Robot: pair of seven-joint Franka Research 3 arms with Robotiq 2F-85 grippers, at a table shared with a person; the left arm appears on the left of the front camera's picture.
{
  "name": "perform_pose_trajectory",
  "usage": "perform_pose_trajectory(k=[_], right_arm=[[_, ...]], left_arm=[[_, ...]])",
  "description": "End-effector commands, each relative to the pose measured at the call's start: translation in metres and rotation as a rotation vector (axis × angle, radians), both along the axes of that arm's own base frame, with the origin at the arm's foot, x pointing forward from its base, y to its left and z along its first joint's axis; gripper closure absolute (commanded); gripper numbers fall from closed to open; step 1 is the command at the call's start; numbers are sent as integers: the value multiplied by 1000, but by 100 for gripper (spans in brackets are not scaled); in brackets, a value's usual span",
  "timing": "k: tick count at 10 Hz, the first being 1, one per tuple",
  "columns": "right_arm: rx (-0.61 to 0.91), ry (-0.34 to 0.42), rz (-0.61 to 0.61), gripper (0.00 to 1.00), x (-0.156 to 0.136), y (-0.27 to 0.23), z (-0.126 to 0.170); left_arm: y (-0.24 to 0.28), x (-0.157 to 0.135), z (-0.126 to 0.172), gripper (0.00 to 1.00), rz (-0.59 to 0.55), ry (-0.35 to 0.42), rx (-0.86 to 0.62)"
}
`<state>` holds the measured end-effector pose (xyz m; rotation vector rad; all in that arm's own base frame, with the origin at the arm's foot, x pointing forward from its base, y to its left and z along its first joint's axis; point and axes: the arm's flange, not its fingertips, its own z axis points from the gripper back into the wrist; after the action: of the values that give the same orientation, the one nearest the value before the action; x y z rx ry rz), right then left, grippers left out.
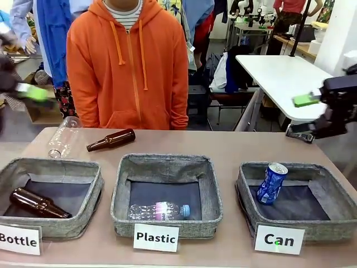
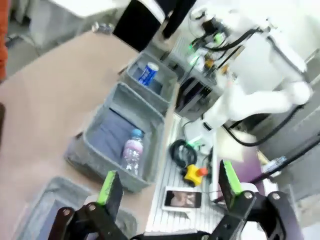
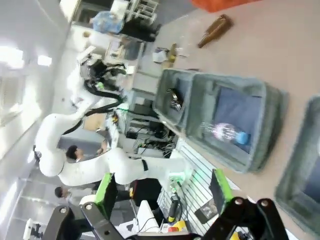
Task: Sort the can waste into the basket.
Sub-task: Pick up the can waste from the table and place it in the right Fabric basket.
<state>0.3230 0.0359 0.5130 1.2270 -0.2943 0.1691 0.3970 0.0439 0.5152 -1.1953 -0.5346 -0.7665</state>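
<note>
Along the near edge of the surface point(image 1: 223, 144) you have 3 low grey fabric baskets in a row, each with 1 white card in front of it. The "Can" basket point(image 1: 329, 229) is the right one, behind its "Can" card point(image 1: 279, 239). You can see 2 cans: the blue can point(image 1: 271, 183), silver top up, stands tilted inside that basket and leans against the far wall, left of centre, and a silver and dark one lies at the far right corner of the surface.

The middle "Plastic" basket point(image 1: 120, 195), behind the "Plastic" card point(image 1: 156, 237), holds 1 clear plastic bottle with a blue cap point(image 1: 159, 211) lying on its side. The left "Bottle" basket point(image 1: 92, 190), behind the "Bottle" card point(image 1: 18, 239), holds 1 brown glass bottle point(image 1: 38, 204), also lying down.

Beyond the baskets, 2 more bottles lie on the bare surface near the far left: 1 empty clear plastic bottle point(image 1: 61, 138) and, just to its right, 1 second brown glass bottle point(image 1: 110, 140). That makes 2 brown and 2 clear in all.

A person in an orange hoodie point(image 1: 127, 67) stands at the far side.

Your left arm's fingers point(image 2: 107, 187) are spread wide with nothing between them, raised off the surface's left side. Your right arm's fingers point(image 3: 106, 190) are likewise apart and empty, raised off its right side.
</note>
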Motion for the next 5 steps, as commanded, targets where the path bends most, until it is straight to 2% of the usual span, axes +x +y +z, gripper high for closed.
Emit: perform_pose_trajectory(k=[1,2,3,4,5], right_arm=[[67,-26,8,0,19,4,-31],[65,-45,-45,0,26,0,-39],[31,0,17,0,8,9,-11],[31,0,17,0,8,9,-11],[31,0,17,0,8,9,-11]], left_arm=[[59,-15,-37,0,49,-20,-240],[85,-27,-61,0,76,-31,-296],[101,-34,-88,0,92,-48,-316],[82,-33,-40,0,68,-4,-208],[82,-33,-40,0,68,-4,-208]])
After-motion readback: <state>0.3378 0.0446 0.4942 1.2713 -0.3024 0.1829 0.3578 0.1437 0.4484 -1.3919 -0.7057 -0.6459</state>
